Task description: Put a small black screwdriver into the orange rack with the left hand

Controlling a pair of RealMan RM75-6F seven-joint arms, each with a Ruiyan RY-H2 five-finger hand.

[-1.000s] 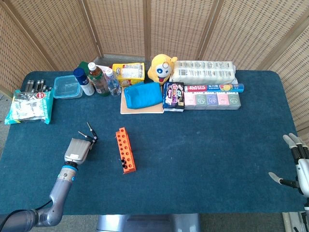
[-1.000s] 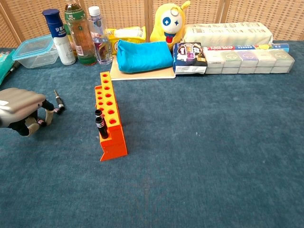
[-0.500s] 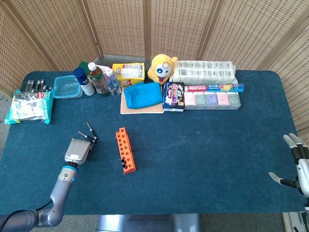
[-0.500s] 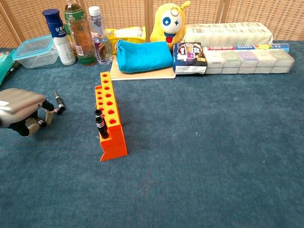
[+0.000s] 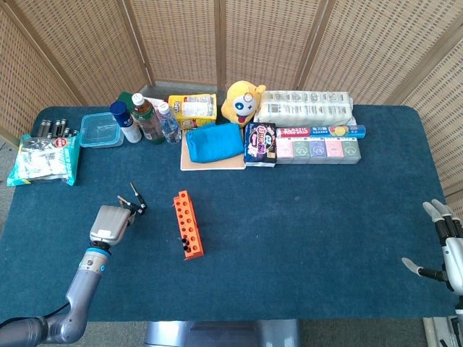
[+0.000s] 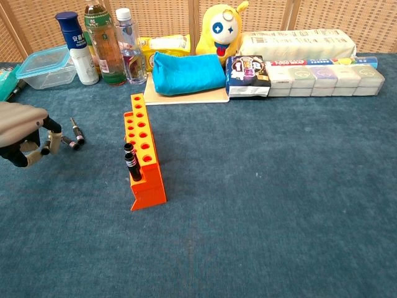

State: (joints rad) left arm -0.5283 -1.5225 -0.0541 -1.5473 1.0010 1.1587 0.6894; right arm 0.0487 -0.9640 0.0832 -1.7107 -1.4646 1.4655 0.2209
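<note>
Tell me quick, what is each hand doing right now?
Left hand: fingers curled over a small black screwdriver on the table; a real hold cannot be told.
Right hand: open, holding nothing.

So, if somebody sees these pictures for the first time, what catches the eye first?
Probably the orange rack, standing alone on the blue table with two black screwdrivers already in its near end. Next, the yellow plush toy in the back row of items. Then the left hand at the table's left side, fingers curled beside small screwdrivers lying on the cloth.
</note>
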